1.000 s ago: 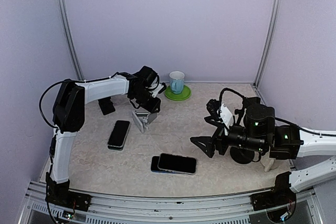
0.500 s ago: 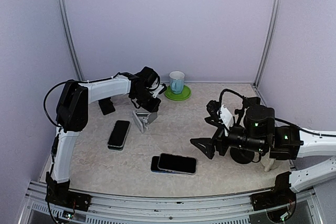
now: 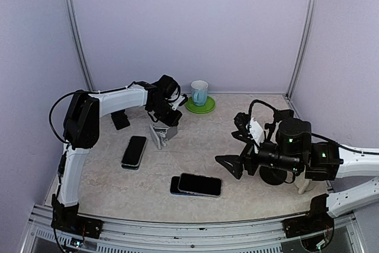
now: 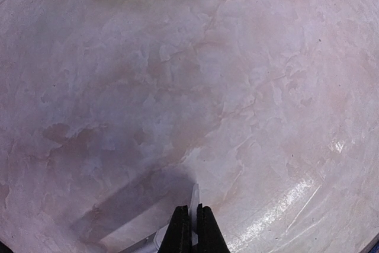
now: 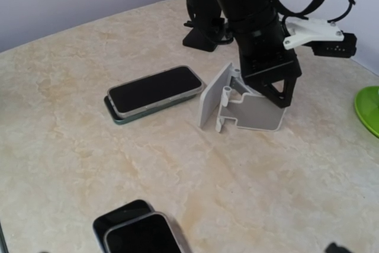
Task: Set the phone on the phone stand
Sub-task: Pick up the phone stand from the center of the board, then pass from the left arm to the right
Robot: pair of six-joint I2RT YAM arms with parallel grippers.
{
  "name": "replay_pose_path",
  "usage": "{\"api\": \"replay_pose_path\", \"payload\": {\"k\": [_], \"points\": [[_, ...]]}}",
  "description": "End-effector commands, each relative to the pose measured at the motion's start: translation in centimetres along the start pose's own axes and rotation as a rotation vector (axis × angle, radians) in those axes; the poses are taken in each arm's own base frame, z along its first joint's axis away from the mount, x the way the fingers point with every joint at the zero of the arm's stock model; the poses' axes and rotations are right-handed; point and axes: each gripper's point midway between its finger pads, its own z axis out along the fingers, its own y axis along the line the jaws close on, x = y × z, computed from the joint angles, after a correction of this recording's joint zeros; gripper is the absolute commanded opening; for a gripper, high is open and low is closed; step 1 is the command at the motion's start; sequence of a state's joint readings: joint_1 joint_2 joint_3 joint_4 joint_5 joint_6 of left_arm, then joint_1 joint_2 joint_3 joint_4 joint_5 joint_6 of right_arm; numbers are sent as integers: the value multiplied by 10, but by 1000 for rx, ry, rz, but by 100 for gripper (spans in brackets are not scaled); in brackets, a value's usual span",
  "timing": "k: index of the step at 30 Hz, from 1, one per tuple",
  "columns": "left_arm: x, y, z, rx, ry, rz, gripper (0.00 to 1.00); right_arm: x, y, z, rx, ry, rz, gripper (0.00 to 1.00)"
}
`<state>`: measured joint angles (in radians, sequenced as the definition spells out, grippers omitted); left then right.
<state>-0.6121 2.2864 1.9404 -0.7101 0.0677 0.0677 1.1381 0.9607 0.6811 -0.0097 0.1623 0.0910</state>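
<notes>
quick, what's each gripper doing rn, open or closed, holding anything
left gripper: closed on an edge of the phone stand
right gripper: open, holding nothing

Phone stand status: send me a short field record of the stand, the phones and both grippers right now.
stand: white folding phone stand, on the beige table, no phone on it
left gripper: shut on a plate of the stand
right gripper: open, holding nothing, above the table
phone by stand: black smartphone, lying flat left of the stand in the top view, apart from it
front phones: two overlapping black smartphones, flat near the front edge
task: phone not yet placed
</notes>
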Motion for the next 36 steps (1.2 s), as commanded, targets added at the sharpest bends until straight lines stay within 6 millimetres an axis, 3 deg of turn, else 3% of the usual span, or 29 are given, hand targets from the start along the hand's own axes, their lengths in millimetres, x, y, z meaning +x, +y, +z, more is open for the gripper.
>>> {"api": "replay_pose_path", "payload": {"k": [1,12,21,30,36], "points": [[-27,-3,-26,22,-88,-36,0,-10,-5,-3,21,-29,-6,100],[-90,-16,-105,78,-385,-41,0,-15,-8,-3,37,-35,-6,100],[-113,-11,-165,145,-657,-47,0,-14,-8,-2,37,-28,-3,100],[-114,8,-199,186,-907,-39,0,-6,-8,0,37,-14,1,100],[-104,12,-204,180,-1048,2,0,-2,-8,2,40,-4,0,100]]}}
